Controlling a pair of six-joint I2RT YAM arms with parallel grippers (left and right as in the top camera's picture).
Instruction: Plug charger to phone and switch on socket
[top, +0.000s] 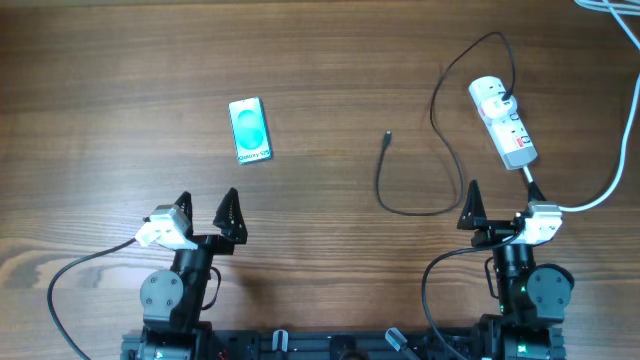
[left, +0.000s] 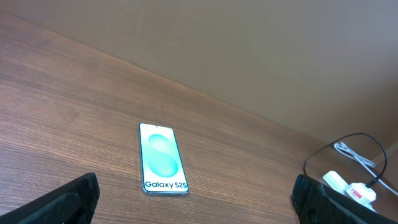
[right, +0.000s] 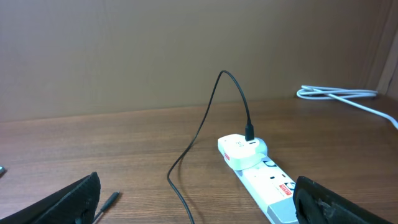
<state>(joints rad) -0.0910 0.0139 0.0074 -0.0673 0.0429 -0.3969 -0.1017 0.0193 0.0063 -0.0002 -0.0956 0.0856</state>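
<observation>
- Waiting wide open and empty, left gripper (top: 207, 205) and right gripper (top: 500, 212) sit low in the frame.
- Flat teal-screened, white-bordered phone (top: 250, 130) lies upper left.
- Thin black charger cable (top: 415, 208) ends mid-frame, well apart from it.
- Long white power-strip socket (top: 502, 122) lies upper right.
- Likely risks: the tiny plug tip slipping from the fingers, or the unbraced phone skidding when pushed.

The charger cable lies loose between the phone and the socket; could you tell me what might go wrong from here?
1. The charger's plug tip is small and lies flat on the table, so a pinch may slip or misalign it.
2. Its cable loop lies near the open right gripper and could snag.
3. The phone lies loose; pushing may slide it.
</observation>
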